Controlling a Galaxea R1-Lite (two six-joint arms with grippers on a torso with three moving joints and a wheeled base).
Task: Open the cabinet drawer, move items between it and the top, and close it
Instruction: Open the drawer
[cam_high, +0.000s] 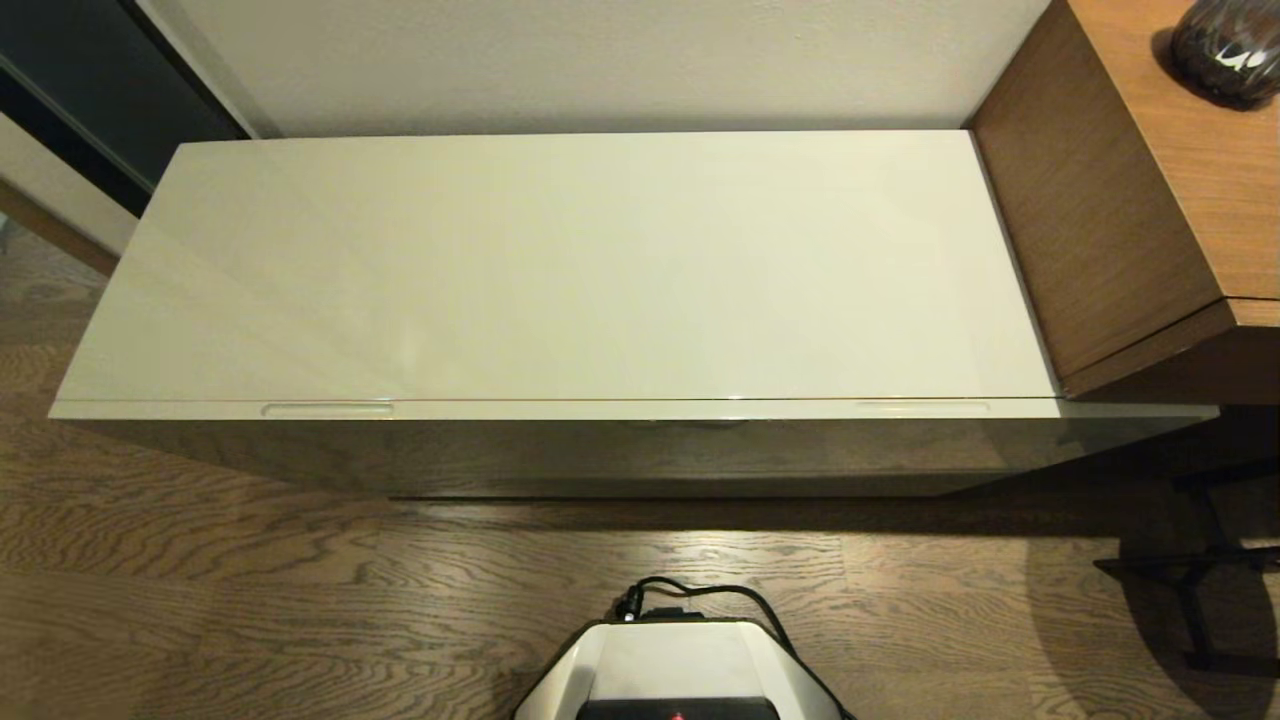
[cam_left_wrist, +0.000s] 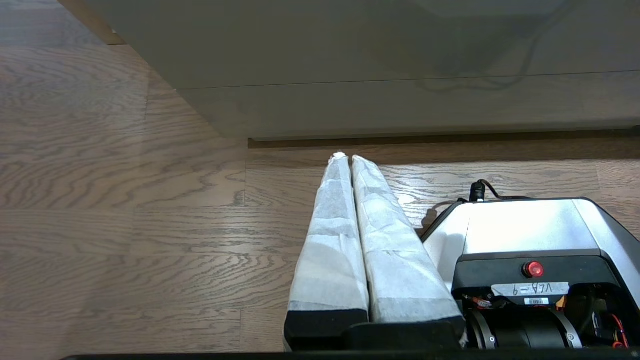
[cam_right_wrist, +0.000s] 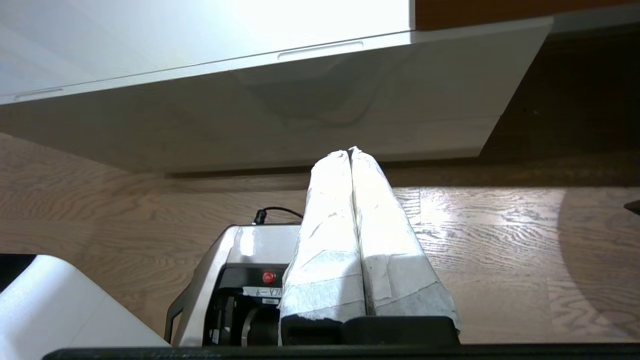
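The glossy cream-white top (cam_high: 560, 270) of the low cabinet lies bare under the head camera. The cabinet drawer (cam_high: 640, 408) is pushed in, flush with the front; its two slim notches show at the front lip, one on the left (cam_high: 327, 409) and one on the right (cam_high: 922, 406). The denim garment is out of view. My left gripper (cam_left_wrist: 348, 157) hangs low over the floor before the cabinet front, shut and holding nothing. My right gripper (cam_right_wrist: 349, 151) is likewise low by the robot base, shut and holding nothing. Neither arm shows in the head view.
A brown wood-grain desk (cam_high: 1180, 170) abuts the cabinet's right end, with a dark round vase (cam_high: 1225, 50) on it. A black chair leg (cam_high: 1190, 590) stands on the wood floor at the right. The robot base (cam_high: 685, 665) sits in front of the cabinet.
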